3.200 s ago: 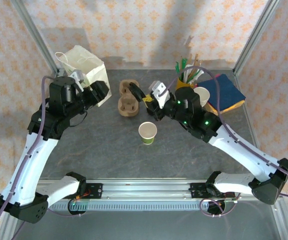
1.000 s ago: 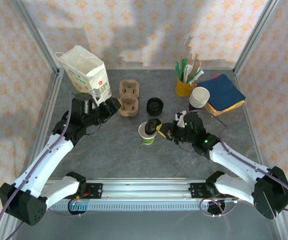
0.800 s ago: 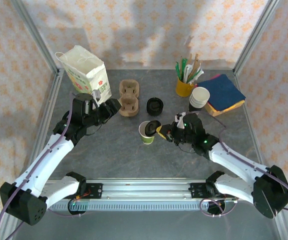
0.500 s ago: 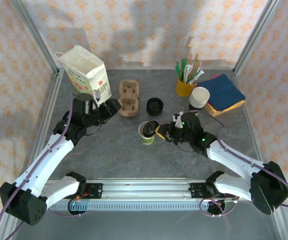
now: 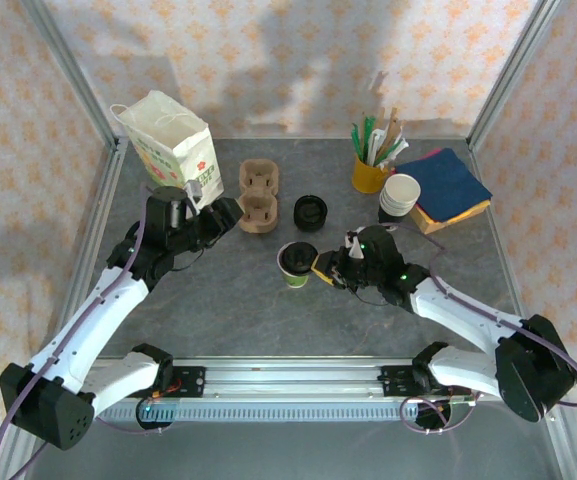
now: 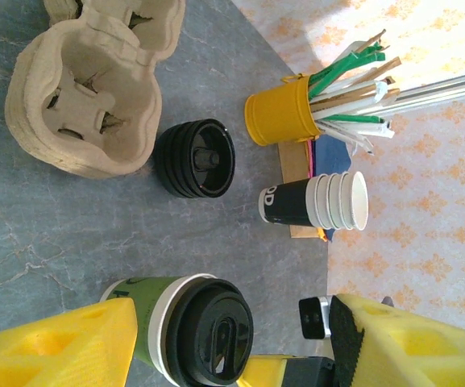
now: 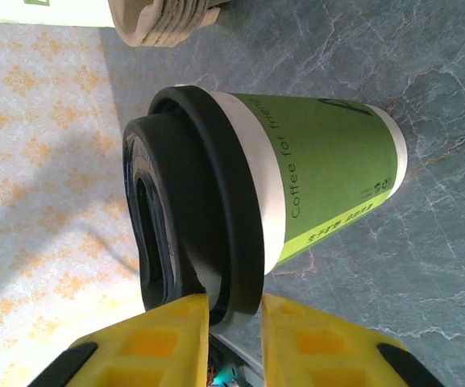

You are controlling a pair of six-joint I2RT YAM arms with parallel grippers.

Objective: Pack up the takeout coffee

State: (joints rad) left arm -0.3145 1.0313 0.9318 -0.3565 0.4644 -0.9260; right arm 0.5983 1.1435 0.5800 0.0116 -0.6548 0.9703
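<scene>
The small pale paper coffee cup (image 5: 296, 264) with green print stands upright near the middle of the grey stone-look table (image 5: 218, 310). Its round black plastic lid (image 7: 188, 201) sits on the mouth, so I judge the closing step done or almost done; if the lid is pressed tight all around, I cannot tell. The right gripper (image 5: 318, 268) is at the cup's right side, with its yellow fingers (image 7: 163, 343) standing narrow on both sides of the lid's rim; whether they pinch it is not clear. The packing itself is left: the cup is not yet in the brown moulded-pulp cup carrier (image 5: 257, 197) behind it, nor in the white paper bag (image 5: 173, 145) at the far left. The left gripper (image 5: 226, 213) waits beside the carrier, jaws partly open and empty. In the earliest frame the cup was open and the right gripper was up by the stack of spare black lids (image 5: 310, 212). One second ago the lid lay tilted on the cup, and the left arm has barely moved since.
</scene>
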